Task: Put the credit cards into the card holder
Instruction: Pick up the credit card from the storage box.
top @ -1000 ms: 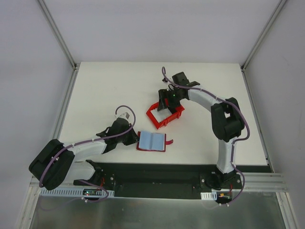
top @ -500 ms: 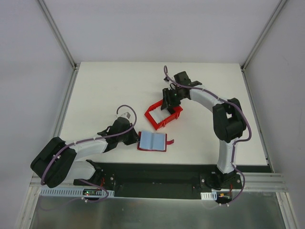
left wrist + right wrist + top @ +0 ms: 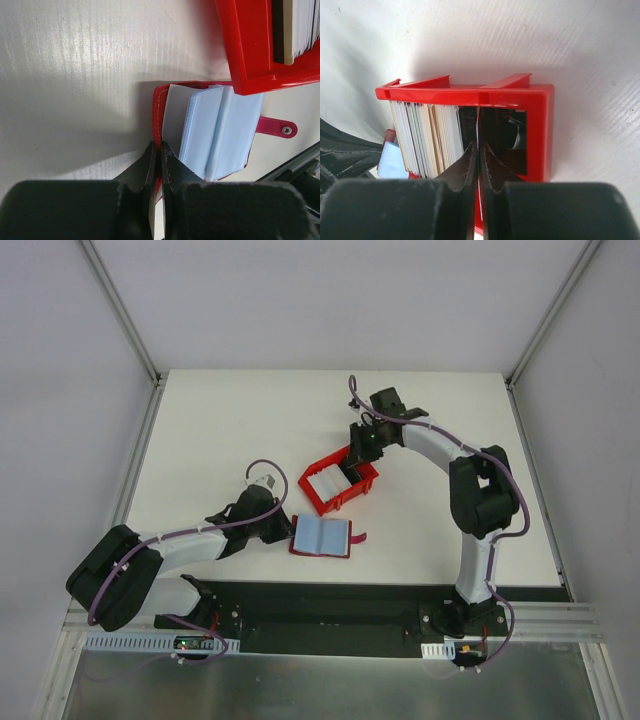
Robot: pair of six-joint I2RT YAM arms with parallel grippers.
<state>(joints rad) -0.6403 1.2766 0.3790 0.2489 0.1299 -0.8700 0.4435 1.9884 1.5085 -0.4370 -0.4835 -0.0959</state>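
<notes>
At the near edge of the white table (image 3: 220,430), the left gripper (image 3: 285,531) is clamping shut on the card holder (image 3: 320,536), its fingers (image 3: 150,160) pinching the red cover at the wallet's 9 o'clock edge. The card holder is lying open and flat near the table's front middle. Its pale blue-grey pockets (image 3: 220,125) are facing up and fanning slightly, and its small closing tab (image 3: 276,127) is pointing toward 3 o'clock.

Just beyond it, at about 1 o'clock, a red open-topped bin (image 3: 350,498) is sitting close by without touching it. The bin's wall is standing between the wallet and the credit cards (image 3: 420,135). These are standing on edge in a tight, mostly whitish stack against one side, with a dark space beside them.

Farthest back, the right gripper (image 3: 355,462) is reaching down into the bin from 1 o'clock. Its fingers (image 3: 465,160) are closing tight on a single card (image 3: 478,125), seen edge-on as a thin white line just beside the stack.
</notes>
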